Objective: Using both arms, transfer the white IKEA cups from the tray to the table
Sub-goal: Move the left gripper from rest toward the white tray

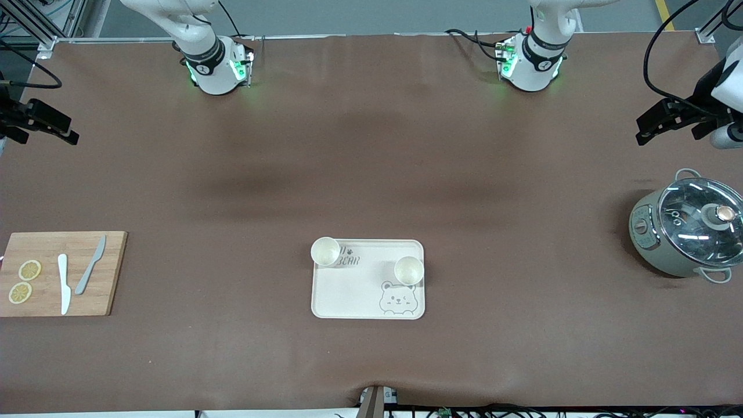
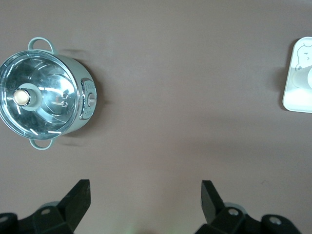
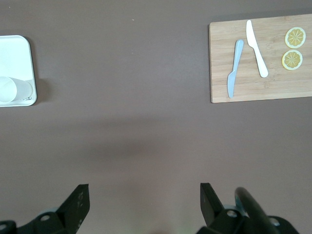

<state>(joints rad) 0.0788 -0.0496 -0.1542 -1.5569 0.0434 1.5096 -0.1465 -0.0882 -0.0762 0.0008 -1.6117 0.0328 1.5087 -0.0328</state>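
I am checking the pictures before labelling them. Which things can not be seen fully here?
- Front view: text on the bear tray partly hidden by one white cup.
- Left wrist view: tray and other cup cut off by the edge.
- Right wrist view: tray cut off.
- Pot contents: glare on lid.

Wooden cutting board (image 1: 61,273) at the right arm's end, carrying two lemon slices (image 1: 24,281), a white knife (image 1: 64,284), a grey knife (image 1: 91,265). Lidded pot (image 1: 688,228) at the left arm's end.
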